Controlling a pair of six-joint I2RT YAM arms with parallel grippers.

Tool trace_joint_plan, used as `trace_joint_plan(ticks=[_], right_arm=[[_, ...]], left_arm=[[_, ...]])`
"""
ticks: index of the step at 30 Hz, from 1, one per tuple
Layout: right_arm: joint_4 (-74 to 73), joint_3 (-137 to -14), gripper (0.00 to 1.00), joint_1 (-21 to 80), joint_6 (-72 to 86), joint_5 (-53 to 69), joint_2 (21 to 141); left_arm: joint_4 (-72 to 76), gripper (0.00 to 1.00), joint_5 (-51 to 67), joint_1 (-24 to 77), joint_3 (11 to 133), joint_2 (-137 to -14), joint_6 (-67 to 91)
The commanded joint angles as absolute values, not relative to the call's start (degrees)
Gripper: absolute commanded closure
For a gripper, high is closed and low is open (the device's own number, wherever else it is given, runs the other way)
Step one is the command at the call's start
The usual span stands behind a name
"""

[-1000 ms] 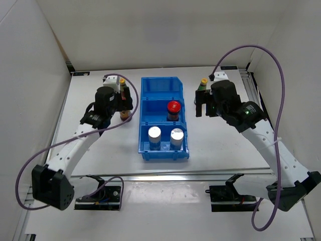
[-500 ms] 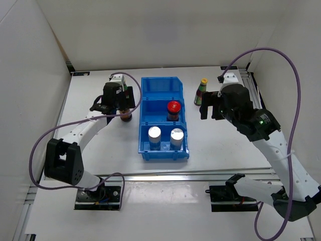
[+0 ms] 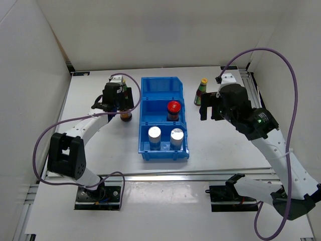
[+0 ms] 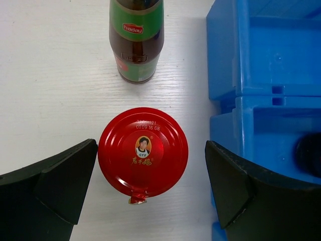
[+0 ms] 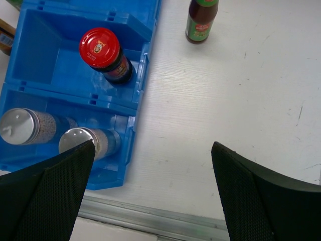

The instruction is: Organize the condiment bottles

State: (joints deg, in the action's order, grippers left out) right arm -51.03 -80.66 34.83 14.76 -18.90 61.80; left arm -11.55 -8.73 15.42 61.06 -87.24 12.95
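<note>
Your left gripper (image 4: pixel 150 173) hangs wide open right over the red-lidded jar (image 4: pixel 143 151), one finger on either side of the lid and neither touching it, so nothing is grasped. That jar stands upright on the table, just beside the left wall of the blue bin (image 4: pixel 261 60). The left sauce bottle (image 4: pixel 136 40) is upright just beyond it.

Your right gripper (image 5: pixel 153 165) is spread wide as well and carries nothing. It hovers over bare table to the right of the bin. The right sauce bottle (image 5: pixel 200 20) stands beyond it, near the bin's far right corner but apart from it.

By my count you're halfway. The left shaker (image 5: pixel 20 125) and the right shaker (image 5: pixel 77 140) sit side by side in the near compartment, and the second jar (image 5: pixel 103 50) stands in the middle one. I see nothing in the far compartment. Three bottles remain outside: the jar under your left fingers and both sauce bottles. My read is that the jar joins its twin in the middle, and the far compartment is for the sauces.

Around you, the white table (image 3: pixel 225 145) shows faint grain and a few scuffs, with a metal rail (image 3: pixel 165 176) along its near edge. White walls (image 3: pixel 150 35) close it in on three sides. Purple cables (image 3: pixel 261 50) loop above both arms.
</note>
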Motion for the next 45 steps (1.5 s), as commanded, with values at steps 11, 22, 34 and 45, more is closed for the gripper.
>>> trace_joint_plan(ticks=[11,22,34,45], right_arm=[[-52.0,-82.0,0.0,34.5,14.7,-17.8,61.8],[-52.6,-82.0,0.0,34.5,14.2,-17.8,62.4],[-52.6,-80.9,0.0,34.5,14.2,-14.8,63.5],[-53.1,-80.9,0.0,34.5,15.2,-13.7,63.5]], left_arm=[[-11.6,0.01,-9.5,14.9,61.9,-91.9,15.5],[-11.6,0.08,-11.2,14.9,61.9,-92.5,14.9],[-11.1,0.47,-11.3,14.9,62.4,-88.6,14.3],[-16.6,0.56,-12.8,18.4,72.8,-76.0,12.7]])
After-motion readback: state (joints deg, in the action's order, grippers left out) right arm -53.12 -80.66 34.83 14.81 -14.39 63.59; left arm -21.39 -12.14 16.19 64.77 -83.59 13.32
